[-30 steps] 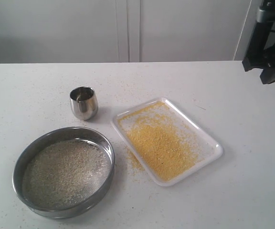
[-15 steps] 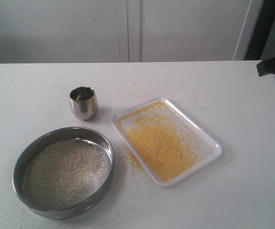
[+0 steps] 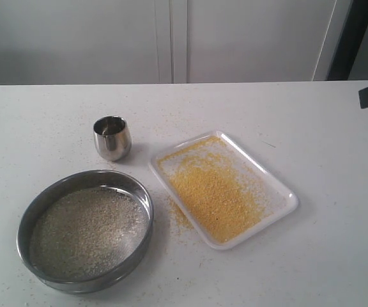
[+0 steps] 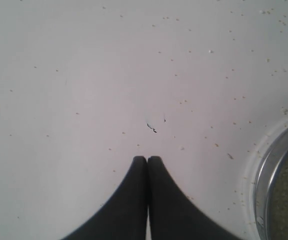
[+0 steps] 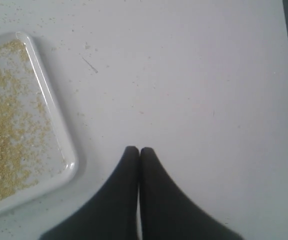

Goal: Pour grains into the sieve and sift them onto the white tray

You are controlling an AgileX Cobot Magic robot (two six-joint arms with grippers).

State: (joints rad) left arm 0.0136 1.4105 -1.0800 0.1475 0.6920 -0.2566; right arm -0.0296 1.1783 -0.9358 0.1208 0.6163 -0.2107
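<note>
Sieve (image 4: 273, 180) near left end effector (image 4: 147, 161)

The sieve (image 3: 88, 175), cup (image 3: 112, 142) and tray (image 3: 292, 200) stand close together at left and centre of the table (image 3: 312, 121); gaps between them are narrow. The far strip and right side offer open passage.

One sieve (image 3: 85, 280), one white tray (image 3: 275, 198), one steel cup (image 3: 112, 142).
</note>
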